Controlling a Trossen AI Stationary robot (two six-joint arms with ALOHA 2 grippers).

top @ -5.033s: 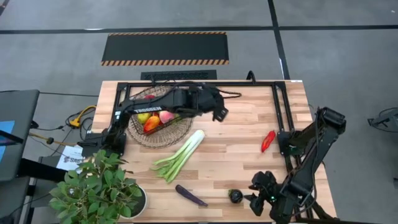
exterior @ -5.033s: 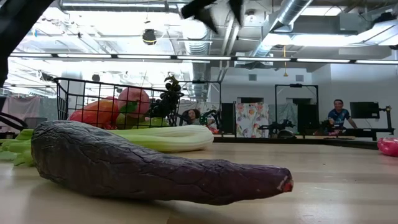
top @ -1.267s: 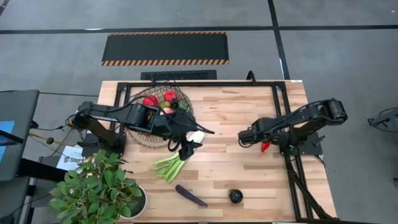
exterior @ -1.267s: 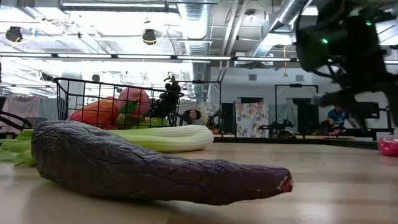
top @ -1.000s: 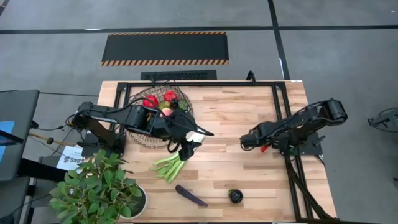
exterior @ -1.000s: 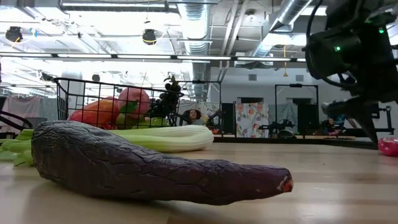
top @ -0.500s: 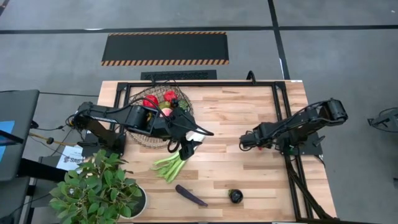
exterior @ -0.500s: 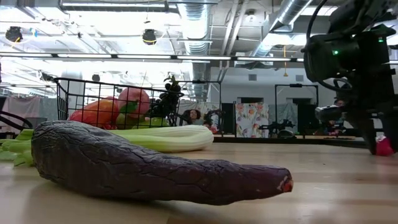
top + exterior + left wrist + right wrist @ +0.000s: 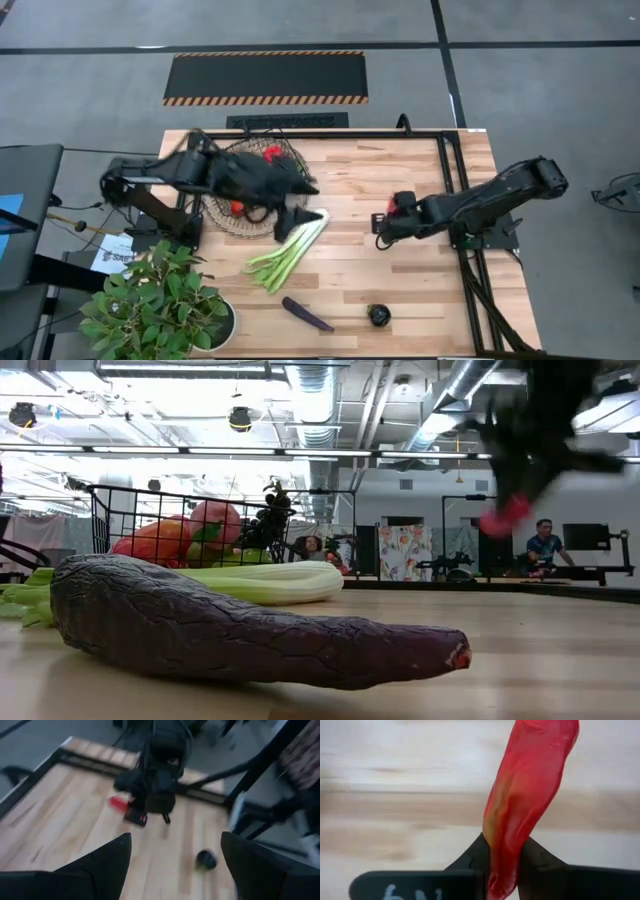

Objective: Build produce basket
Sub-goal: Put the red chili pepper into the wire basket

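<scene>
The right tool [image 9: 502,857] pinches the glossy red chilli [image 9: 527,795] by one end, its long axis running straight out from between the pressed dark fingers. In the high view that tool [image 9: 385,228] sits right of centre, the chilli [image 9: 404,202] lifted off the pale wooden worktop [image 9: 400,290]. The round dark wire-mesh basket [image 9: 225,222] lies well apart toward the upper left, so the carry likely runs leftward. The left tool [image 9: 290,215], spread and empty, hangs between basket and long green-white celery stalk [image 9: 290,250], nearer both
</scene>
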